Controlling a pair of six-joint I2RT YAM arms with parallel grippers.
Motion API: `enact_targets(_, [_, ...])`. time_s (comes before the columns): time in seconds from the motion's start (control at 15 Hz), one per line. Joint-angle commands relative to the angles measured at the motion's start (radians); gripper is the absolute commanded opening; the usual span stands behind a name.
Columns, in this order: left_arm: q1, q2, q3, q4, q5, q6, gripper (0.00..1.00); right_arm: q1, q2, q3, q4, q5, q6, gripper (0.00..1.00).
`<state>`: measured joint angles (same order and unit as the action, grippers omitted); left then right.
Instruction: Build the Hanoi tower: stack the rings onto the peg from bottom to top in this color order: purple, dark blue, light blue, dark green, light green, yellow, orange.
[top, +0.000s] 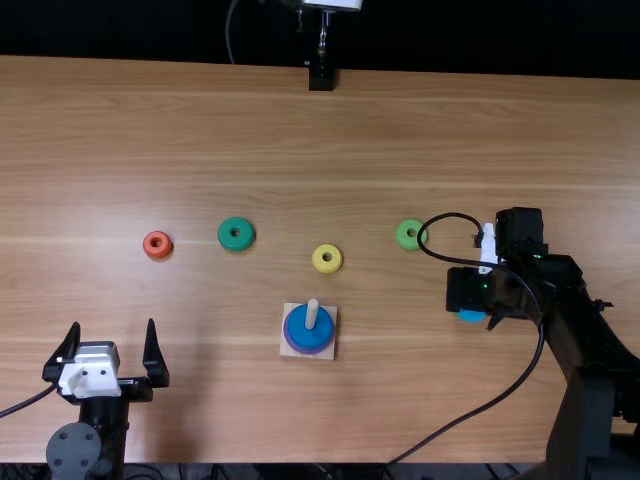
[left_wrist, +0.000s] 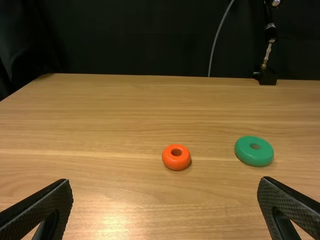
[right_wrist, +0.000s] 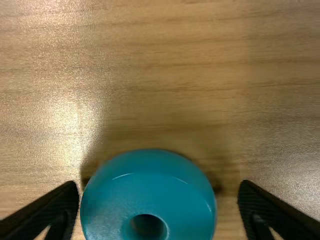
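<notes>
The right gripper (top: 478, 292) is low over the light blue ring (top: 472, 316), partly covering it. In the right wrist view, that ring (right_wrist: 125, 192) lies between the parted fingers of the gripper (right_wrist: 158, 191). At front left the left gripper (top: 111, 345) stands open; the left wrist view has this gripper (left_wrist: 165, 185) with nothing held. On the square base (top: 328, 352), a purple ring (top: 292, 343) lies beneath a dark blue ring (top: 300, 323) around the peg (top: 312, 314). Loose rings are orange (top: 157, 238), dark green (top: 228, 235), yellow (top: 319, 260) and light green (top: 404, 235).
A cable (top: 497, 401) loops from the right arm across the table (top: 230, 400) toward its near edge. A black stand (top: 321, 77) is at the table's far edge.
</notes>
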<state>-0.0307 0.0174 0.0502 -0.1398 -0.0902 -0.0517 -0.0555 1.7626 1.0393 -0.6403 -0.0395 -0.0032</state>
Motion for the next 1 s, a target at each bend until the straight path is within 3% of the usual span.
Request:
enact_targets(0.0, [0.003, -0.017, -0.050, -0.015, -0.002, 0.011, 1.00, -0.004, 0.020, -0.018, -0.001, 0.017, -0.026, 0.20])
enact_targets(0.13, [0.003, -0.017, -0.050, -0.015, -0.002, 0.009, 1.00, -0.004, 0.018, -0.016, -0.003, 0.014, -0.076, 0.00])
enact_targets(0.6, [0.003, -0.017, -0.050, -0.015, -0.002, 0.011, 1.00, 0.006, 0.012, 0.048, -0.018, 0.016, -0.085, 0.00])
enact_targets(0.93, [0.003, -0.017, -0.050, -0.015, -0.002, 0.011, 1.00, 0.161, 0.003, 0.212, -0.309, 0.008, -0.078, 0.00])
